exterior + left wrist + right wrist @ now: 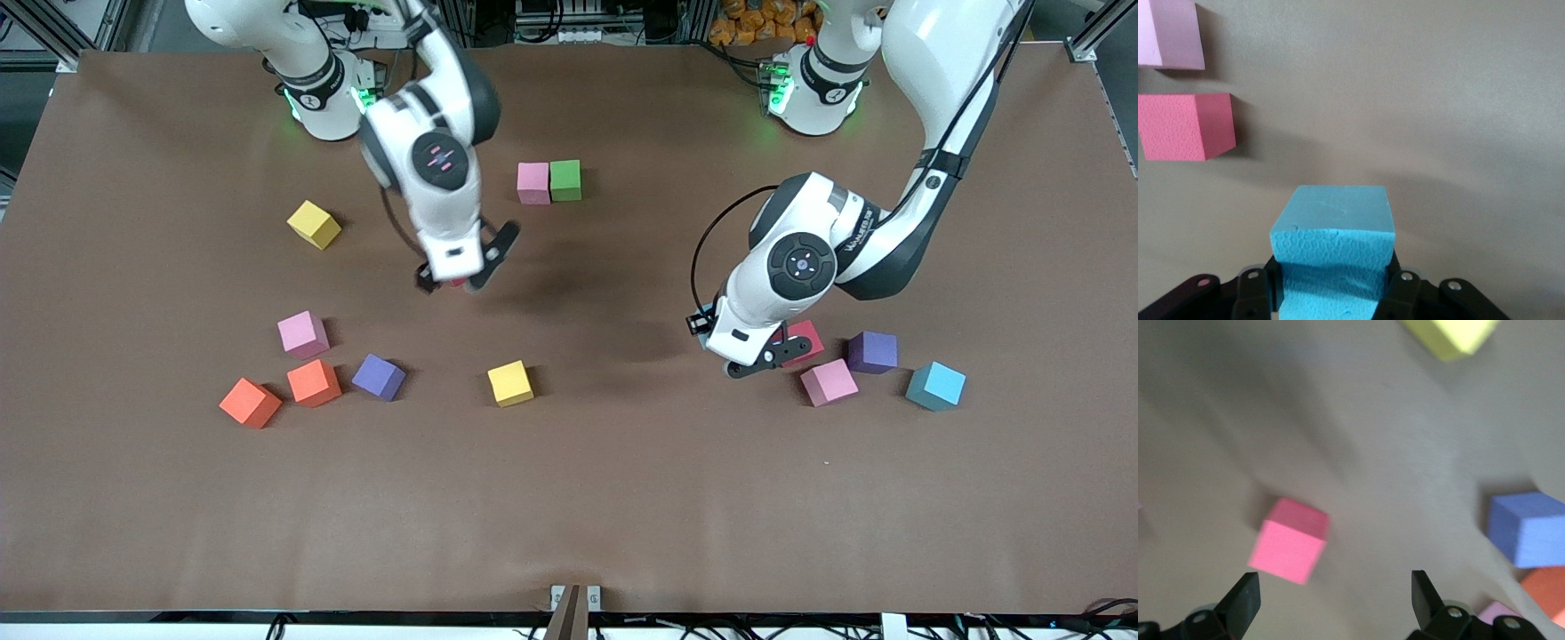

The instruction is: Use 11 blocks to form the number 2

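Two arms over brown table [569,498]; left end effector [1331,293] grasping light-blue block [1333,250], right end effector [1331,603] released.

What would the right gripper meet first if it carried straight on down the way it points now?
Probably the red block: the right gripper hangs open above the table, and that block lies just ahead of its fingers, slightly off centre. Depth is unclear.

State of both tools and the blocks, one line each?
left tool: shut on held light blue block
right tool: open, over red block, not touching it
red block: lying free on the table
pink block: touching green block, side by side
yellow block: loose, alone mid-table
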Controlling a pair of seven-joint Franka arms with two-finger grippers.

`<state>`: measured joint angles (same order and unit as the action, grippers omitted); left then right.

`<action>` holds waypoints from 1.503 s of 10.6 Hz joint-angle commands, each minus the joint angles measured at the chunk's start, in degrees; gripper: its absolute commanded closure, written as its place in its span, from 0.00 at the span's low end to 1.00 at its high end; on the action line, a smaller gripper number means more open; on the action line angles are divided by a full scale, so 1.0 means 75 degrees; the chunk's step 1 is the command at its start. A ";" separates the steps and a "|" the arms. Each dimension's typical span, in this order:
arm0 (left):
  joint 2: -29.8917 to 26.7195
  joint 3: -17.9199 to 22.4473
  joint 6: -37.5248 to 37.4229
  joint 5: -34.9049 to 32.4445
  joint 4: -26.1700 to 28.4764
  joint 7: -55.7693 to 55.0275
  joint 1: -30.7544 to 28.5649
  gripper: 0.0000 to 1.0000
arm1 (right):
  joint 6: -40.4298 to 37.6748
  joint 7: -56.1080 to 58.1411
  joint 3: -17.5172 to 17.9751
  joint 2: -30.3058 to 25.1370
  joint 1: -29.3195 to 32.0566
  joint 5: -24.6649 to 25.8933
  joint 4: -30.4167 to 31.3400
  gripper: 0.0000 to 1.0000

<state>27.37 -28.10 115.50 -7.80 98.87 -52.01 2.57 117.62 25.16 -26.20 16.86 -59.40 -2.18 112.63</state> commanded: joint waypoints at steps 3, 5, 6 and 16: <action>-0.0016 0.0020 -0.0153 0.0044 -0.0070 -0.0272 0.0103 0.68 | 0.0719 -0.0237 0.0060 0.0320 0.0360 -0.1366 0.0786 0.00; -0.0004 0.0020 -0.0153 0.0044 -0.0081 -0.0295 0.0126 0.68 | 0.1388 -0.0225 0.0060 0.0261 0.0164 -0.2005 0.1468 0.00; 0.0007 0.0020 -0.0153 0.0032 -0.0081 -0.0388 0.0150 0.68 | 0.1530 -0.0237 0.0060 0.0237 0.0000 -0.2018 0.1645 0.00; 0.0090 -0.0261 0.0128 0.0173 0.0644 -0.4805 0.0748 0.70 | 0.2856 -0.0214 0.0060 0.0155 -0.0541 -0.2933 0.2842 0.08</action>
<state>30.22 -29.02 115.58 -7.70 100.84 -84.39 9.22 138.43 23.09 -25.68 20.04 -63.51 -23.19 132.09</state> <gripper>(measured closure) 0.445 0.000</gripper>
